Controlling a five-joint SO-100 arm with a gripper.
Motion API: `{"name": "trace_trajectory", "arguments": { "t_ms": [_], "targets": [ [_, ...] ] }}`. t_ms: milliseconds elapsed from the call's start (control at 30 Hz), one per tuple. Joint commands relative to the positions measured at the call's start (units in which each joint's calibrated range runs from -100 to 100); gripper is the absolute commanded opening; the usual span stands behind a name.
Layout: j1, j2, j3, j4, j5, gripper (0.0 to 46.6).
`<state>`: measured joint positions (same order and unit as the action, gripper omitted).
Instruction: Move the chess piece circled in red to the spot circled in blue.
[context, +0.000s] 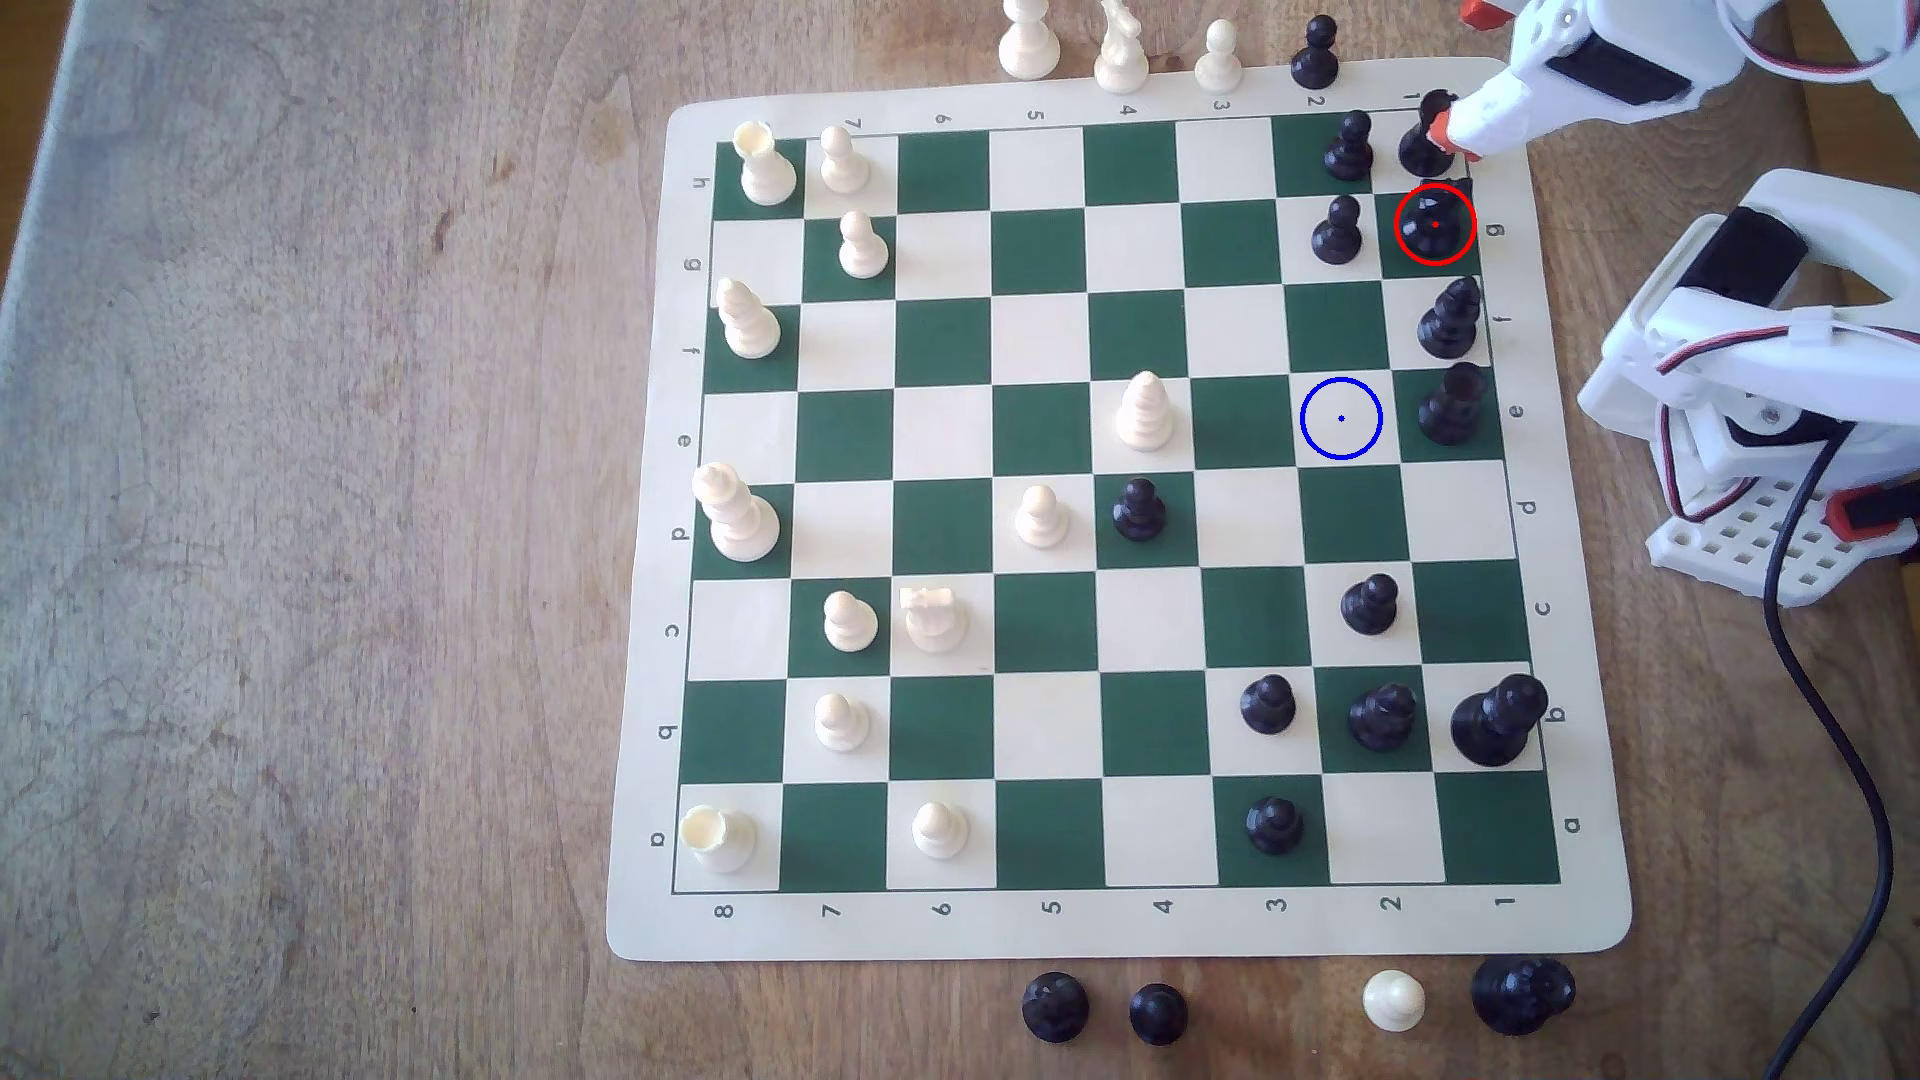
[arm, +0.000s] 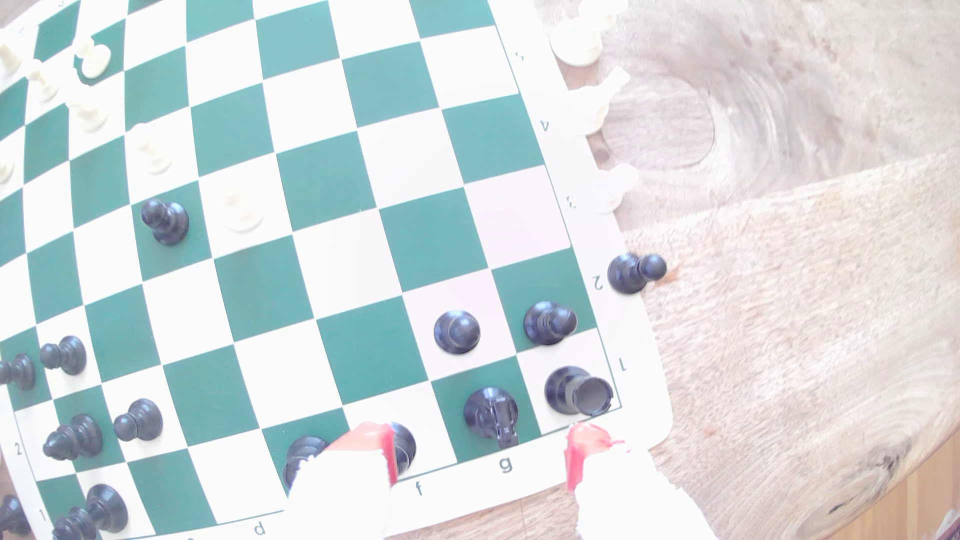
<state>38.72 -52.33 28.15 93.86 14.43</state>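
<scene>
The black knight (context: 1434, 223) stands red-ringed on a green square at the exterior view's upper right – 2 ranks above the blue-ringed cream square (context: 1340, 419). The pincer (arm: 480, 457) hovers partly open, empty, straddling the knight (arm: 493, 415) in the wrist view.

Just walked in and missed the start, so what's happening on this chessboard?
A robot arm is going after the black knight, ringed in red on its green square at the board's far-right edge in the exterior view. The gripper hangs with its jaws open, nothing held, the knight in the gap ahead of them. The knight is not yet lifted. Its goal, the blue-ringed cream square, lies bare.
</scene>
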Motion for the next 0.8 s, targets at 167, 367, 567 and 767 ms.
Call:
{"name": "trace_trajectory", "arguments": {
  "t_ms": [167,367,567,767],
  "targets": [
    [4.34,4.53,6.66,-3.45,4.40,14.2],
    [4.73,3.85,9.93,-6.72,4.59,12.5],
    [5.20,6.74,12.74,-7.71,4.79,11.1],
    [8.72,8.78,15.00,-11.15,7.33,16.8]
  ]
}}
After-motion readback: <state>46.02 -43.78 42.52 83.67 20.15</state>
